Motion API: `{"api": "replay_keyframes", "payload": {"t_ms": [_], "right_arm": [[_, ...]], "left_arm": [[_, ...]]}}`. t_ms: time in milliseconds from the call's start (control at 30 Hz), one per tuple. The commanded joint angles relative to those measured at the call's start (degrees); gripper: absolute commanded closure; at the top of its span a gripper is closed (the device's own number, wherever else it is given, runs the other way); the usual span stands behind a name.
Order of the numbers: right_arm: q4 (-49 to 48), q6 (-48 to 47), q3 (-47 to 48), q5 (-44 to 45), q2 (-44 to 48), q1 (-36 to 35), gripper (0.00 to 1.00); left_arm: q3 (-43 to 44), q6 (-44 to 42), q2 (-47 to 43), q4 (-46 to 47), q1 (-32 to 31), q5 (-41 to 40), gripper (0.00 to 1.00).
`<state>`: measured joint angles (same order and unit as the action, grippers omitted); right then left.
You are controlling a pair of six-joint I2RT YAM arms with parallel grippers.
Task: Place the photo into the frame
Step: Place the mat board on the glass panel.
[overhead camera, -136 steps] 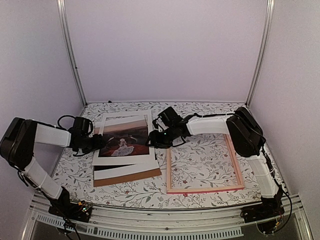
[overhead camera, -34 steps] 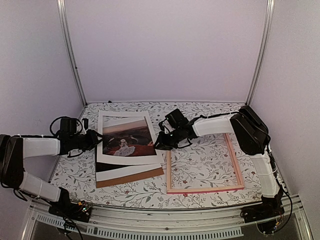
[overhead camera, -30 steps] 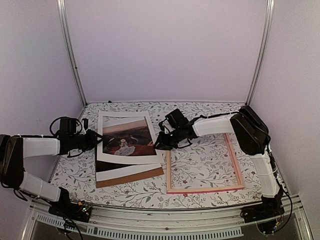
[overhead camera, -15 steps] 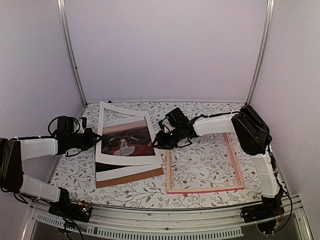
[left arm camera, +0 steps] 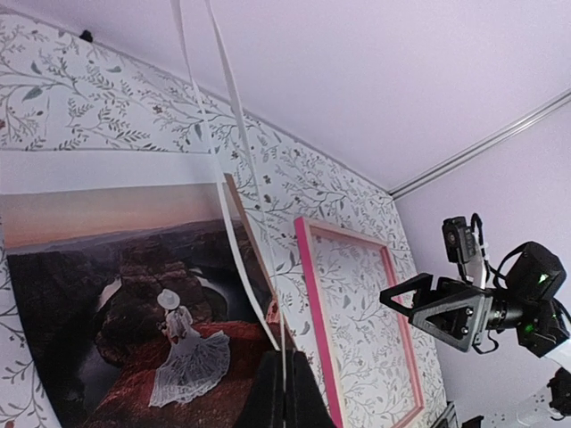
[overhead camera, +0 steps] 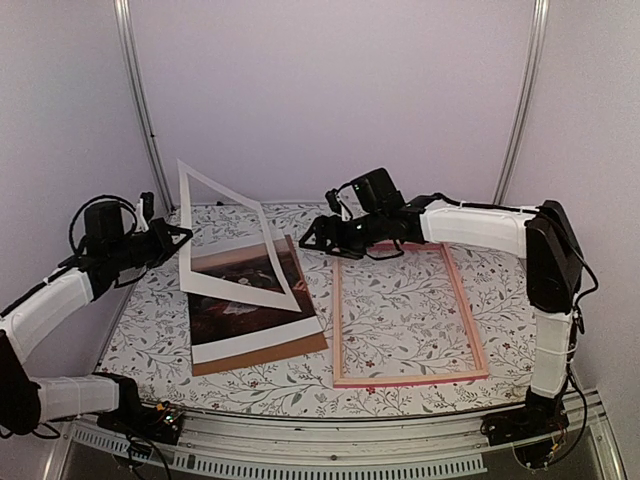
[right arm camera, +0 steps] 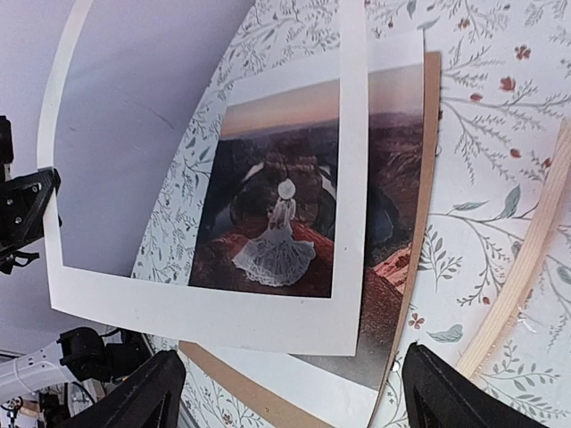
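Left pincer (overhead camera: 173, 237) has lifted the white mat (overhead camera: 240, 293).

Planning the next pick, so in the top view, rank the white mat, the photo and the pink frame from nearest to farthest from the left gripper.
1. white mat, held in the left gripper, tilted up at left.
2. photo, flat under the mat.
3. pink frame, flat on the right.

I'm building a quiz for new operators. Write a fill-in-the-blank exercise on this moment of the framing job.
1. The left gripper is ____ on the edge of the white mat, holding it tilted above the photo.
2. The right gripper hovers with its jaws ____.
3. In the top view, the photo lies on the brown backing board, to the ____ of the pink frame.
Missing words: shut; open; left.
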<state>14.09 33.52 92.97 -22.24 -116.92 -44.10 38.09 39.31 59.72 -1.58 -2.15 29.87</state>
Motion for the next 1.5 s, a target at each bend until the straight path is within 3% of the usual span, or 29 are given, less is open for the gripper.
{"api": "replay_keyframes", "payload": {"t_ms": [0,300,600,1000,1267,1467], "right_arm": [[4.11,-3.00,-2.73,3.38,8.38,2.75,0.10],[9.25,-5.85,-10.95,10.05,21.56,10.27,0.07],[13.18,-8.85,-20.25,13.02,31.77,25.04,0.07],[18.12,-14.81,-22.10,14.46,35.89,38.36,0.07],[18.48,-15.96,-22.74,13.54,36.29,40.65,0.07],[17.03,-15.65,-24.59,11.56,35.71,40.64,0.07]], "left_arm": [[4.08,1.40,-3.48,-3.48,0.48,2.61,1.00],[8.56,6.49,-7.64,-3.57,-2.97,5.50,1.00],[12.81,15.84,-4.99,7.41,-21.04,-1.69,1.00],[18.12,21.98,15.81,27.62,-46.01,-14.00,1.00],[13.17,30.93,30.69,41.63,-49.15,-18.35,1.00],[10.52,35.63,38.89,45.34,-49.29,-21.67,1.00]]}}
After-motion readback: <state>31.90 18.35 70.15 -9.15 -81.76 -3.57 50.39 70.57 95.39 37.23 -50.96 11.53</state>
